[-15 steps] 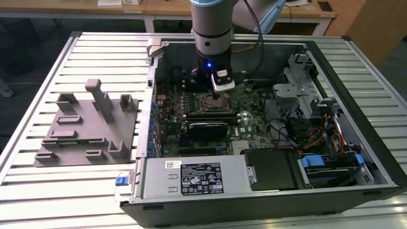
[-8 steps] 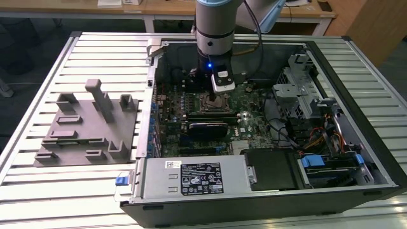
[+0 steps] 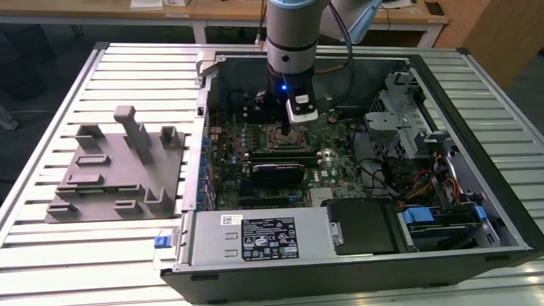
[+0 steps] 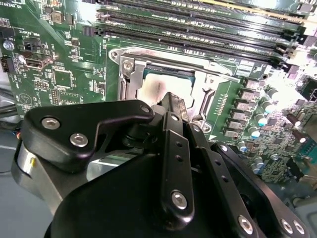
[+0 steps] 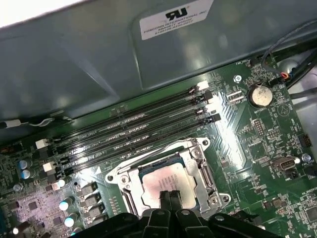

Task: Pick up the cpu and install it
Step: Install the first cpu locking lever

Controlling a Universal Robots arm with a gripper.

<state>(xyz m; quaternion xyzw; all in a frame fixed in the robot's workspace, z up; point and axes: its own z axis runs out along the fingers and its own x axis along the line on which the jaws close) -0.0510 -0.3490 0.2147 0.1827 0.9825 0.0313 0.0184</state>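
Hovering over the socket frame [image 5: 166, 173], my pincer [image 5: 167, 197] has its fingertips pressed together, apparently touching the cpu [image 5: 161, 182], which lies seated in the frame, aligned for installation.

Cpu [image 5: 166, 182] top: seemingly matt silver metal.

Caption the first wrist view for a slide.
Gripper over the cpu, which lies inside the metal socket frame on the green motherboard.
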